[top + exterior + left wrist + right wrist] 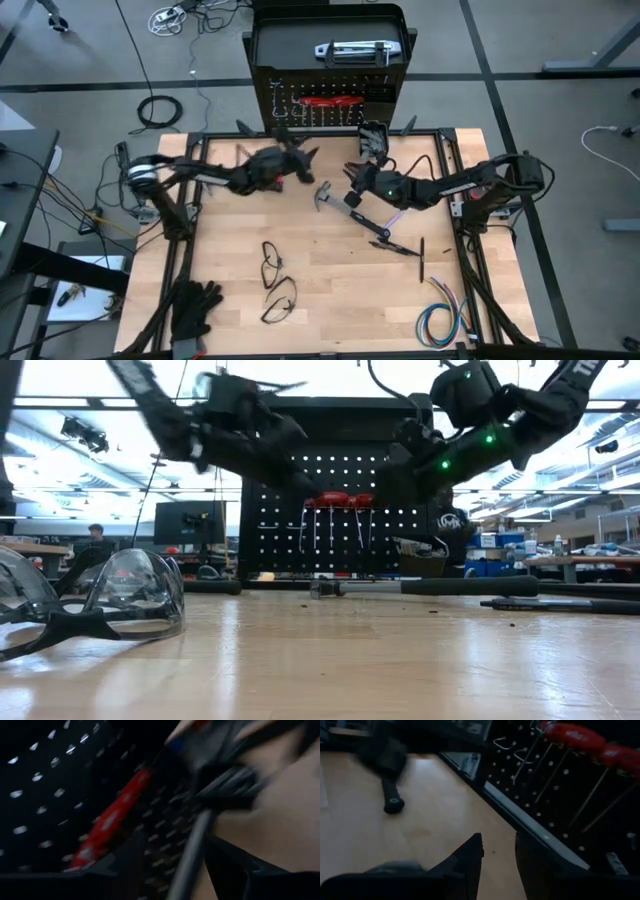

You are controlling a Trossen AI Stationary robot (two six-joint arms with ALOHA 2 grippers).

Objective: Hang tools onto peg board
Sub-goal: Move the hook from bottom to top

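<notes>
The black peg board (300,60) stands at the table's far edge. Red-handled tools (335,500) hang on it from hooks, and a silver tool (352,50) lies on its top. My left gripper (287,165) is close in front of the board, part open, with nothing between its fingers. To its right, my right gripper (497,855) is near the board's foot, open, with nothing between its fingers. A hammer (350,212) lies flat on the table below it. My left gripper has nothing between its two fingers, which point about level toward the peg board. The hammer is flat on the table, and its black handle end (394,806) points to the right.
Other things lie on the table. A dark slim tool (398,247) and a black rod (421,258) are at the right. Two pairs of safety glasses (272,265) are in the middle. Black gloves (195,310) are at the near left and coloured wires (445,320) at the near right.
</notes>
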